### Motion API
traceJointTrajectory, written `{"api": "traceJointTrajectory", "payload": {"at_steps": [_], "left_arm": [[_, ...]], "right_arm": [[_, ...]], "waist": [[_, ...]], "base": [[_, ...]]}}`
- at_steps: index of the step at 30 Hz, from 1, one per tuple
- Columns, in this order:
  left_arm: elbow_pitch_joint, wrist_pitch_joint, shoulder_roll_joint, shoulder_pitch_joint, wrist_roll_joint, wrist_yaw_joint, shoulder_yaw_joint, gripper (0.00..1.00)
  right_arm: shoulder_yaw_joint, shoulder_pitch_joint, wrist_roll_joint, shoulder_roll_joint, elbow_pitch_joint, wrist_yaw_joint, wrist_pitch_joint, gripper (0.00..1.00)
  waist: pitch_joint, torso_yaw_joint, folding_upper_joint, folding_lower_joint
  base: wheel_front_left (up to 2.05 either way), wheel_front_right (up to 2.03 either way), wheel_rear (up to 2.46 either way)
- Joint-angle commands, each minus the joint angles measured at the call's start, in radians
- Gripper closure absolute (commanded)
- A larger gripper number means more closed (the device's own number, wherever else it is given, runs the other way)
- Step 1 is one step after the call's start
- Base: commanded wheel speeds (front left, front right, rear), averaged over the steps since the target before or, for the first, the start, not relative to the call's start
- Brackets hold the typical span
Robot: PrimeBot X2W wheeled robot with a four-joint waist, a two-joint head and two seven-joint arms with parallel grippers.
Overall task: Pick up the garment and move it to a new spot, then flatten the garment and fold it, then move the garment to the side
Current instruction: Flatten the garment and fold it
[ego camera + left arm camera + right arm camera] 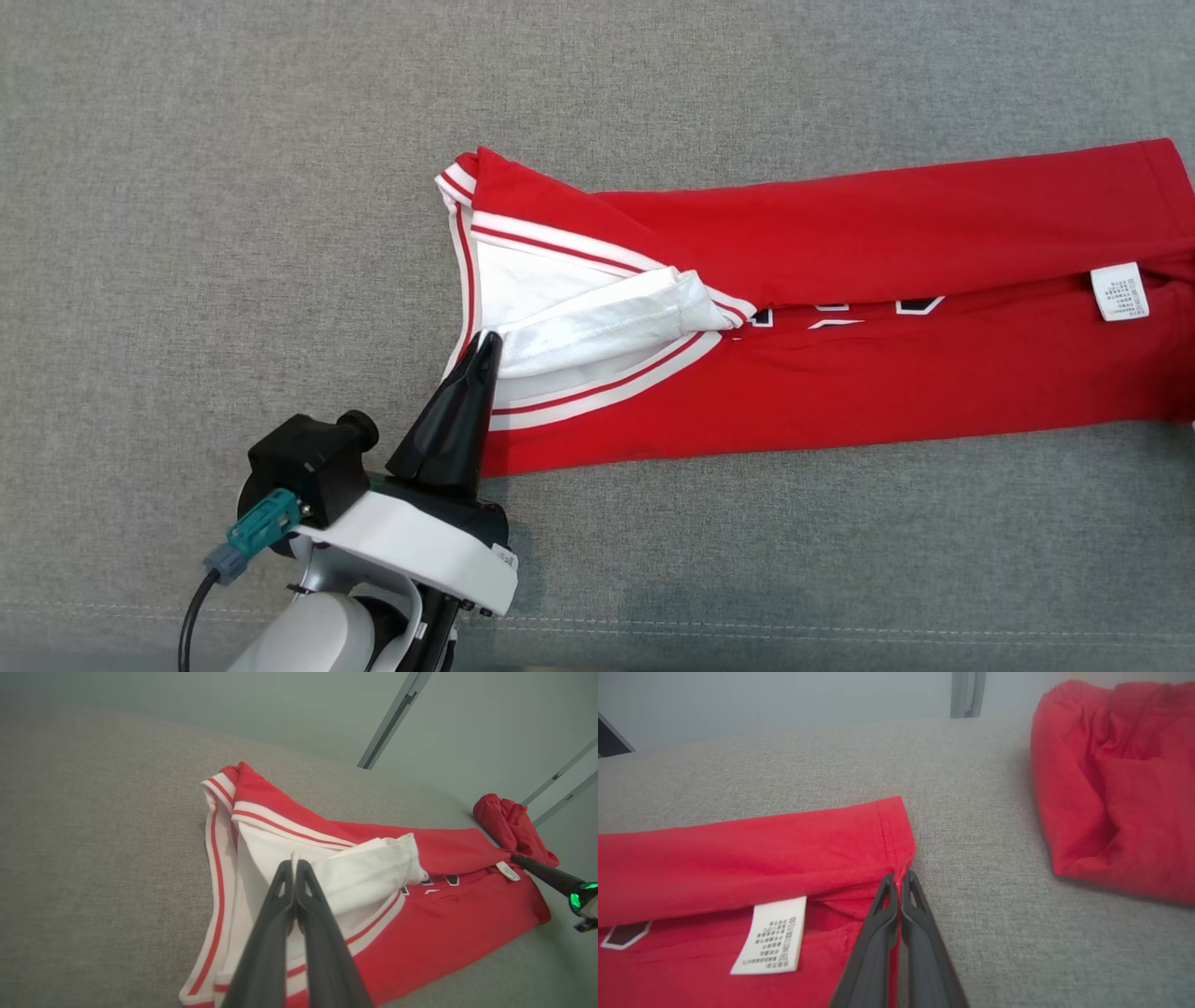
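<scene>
Both grippers were closed on the garment [887, 224], a long red strip lying flat on the grey cloth [233, 187]. Nearest, the left gripper [485, 343] pinched its white sleeve edge at the striped end. The right gripper [900, 879] pinched the hem corner past the label [770, 935]. Farther off, apart, lay a red bundle [1120, 788].
</scene>
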Motion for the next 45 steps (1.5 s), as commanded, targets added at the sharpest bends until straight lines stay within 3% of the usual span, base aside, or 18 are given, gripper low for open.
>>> {"api": "traceJointTrajectory", "payload": {"at_steps": [1, 9, 19, 21, 22, 23, 24, 25, 26, 32, 37, 45], "left_arm": [[-0.038, 0.002, 0.021, 0.012, -0.009, 0.012, 0.035, 1.0], [-0.082, 0.037, 0.041, 0.052, -0.017, 0.045, 0.034, 1.0], [0.02, 0.064, 0.021, 0.038, -0.017, 0.049, 0.0, 1.0], [0.036, 0.061, 0.017, 0.03, -0.012, 0.049, -0.004, 1.0], [0.044, 0.061, 0.016, 0.026, -0.008, 0.05, -0.006, 1.0], [0.052, 0.061, 0.014, 0.022, -0.006, 0.05, -0.009, 0.8], [0.061, 0.062, 0.013, 0.019, -0.004, 0.051, -0.011, 0.59], [0.071, 0.066, 0.014, 0.014, 0.002, 0.052, -0.016, 0.14], [0.08, 0.067, 0.013, 0.01, 0.006, 0.053, -0.019, 0.0], [0.102, 0.027, 0.009, -0.001, 0.031, 0.073, -0.007, 0.0], [0.101, -0.074, 0.004, 0.001, 0.056, 0.098, 0.038, 0.0], [0.13, -0.17, -0.041, 0.013, 0.074, 0.075, 0.131, 0.0]], "right_arm": [[-0.014, 0.049, -0.027, -0.039, -0.017, 0.0, -0.014, 1.0], [-0.071, 0.118, -0.068, -0.018, -0.036, 0.0, -0.008, 1.0], [-0.069, 0.134, -0.082, 0.016, -0.028, 0.0, 0.029, 1.0], [-0.069, 0.132, -0.083, 0.022, -0.026, 0.0, 0.033, 0.92], [-0.068, 0.132, -0.084, 0.024, -0.026, 0.0, 0.035, 0.79], [-0.067, 0.132, -0.084, 0.026, -0.025, 0.0, 0.037, 0.58], [-0.068, 0.132, -0.084, 0.028, -0.024, 0.0, 0.038, 0.24], [-0.069, 0.131, -0.085, 0.029, -0.022, 0.0, 0.038, 0.0], [-0.072, 0.131, -0.086, 0.031, -0.02, 0.0, 0.035, 0.0], [-0.093, 0.13, -0.105, 0.039, -0.024, 0.0, 0.013, 0.0], [-0.14, 0.134, -0.149, 0.069, -0.055, 0.0, -0.008, 0.0], [-0.243, 0.167, -0.271, 0.2, -0.198, 0.0, -0.014, 0.0]], "waist": [[-0.002, 0.001, -0.0001, 0.0], [-0.012, 0.003, -0.0001, 0.0], [-0.014, -0.007, -0.0001, 0.0], [-0.016, -0.007, -0.0001, 0.0], [-0.016, -0.008, -0.0001, 0.0], [-0.018, -0.007, -0.0001, 0.0], [-0.019, -0.007, -0.0001, 0.0], [-0.021, -0.007, -0.0001, 0.0], [-0.023, -0.008, -0.0001, 0.0], [-0.052, -0.014, -0.0001, 0.0], [-0.096, -0.026, -0.0001, 0.0], [-0.184, -0.052, -0.0001, 0.0]], "base": [[0.0, 0.0, 0.0], [0.0, 0.0, 0.0], [0.0, 0.0, 0.0], [0.0, 0.0, 0.0], [0.0, 0.0, 0.0], [0.0, 0.0, 0.0], [0.0, 0.0, 0.0], [0.0, 0.0, 0.0], [0.0, 0.0, 0.0], [0.0, 0.0, 0.0], [0.0, 0.0, 0.0], [0.0, 0.0, 0.0]]}}
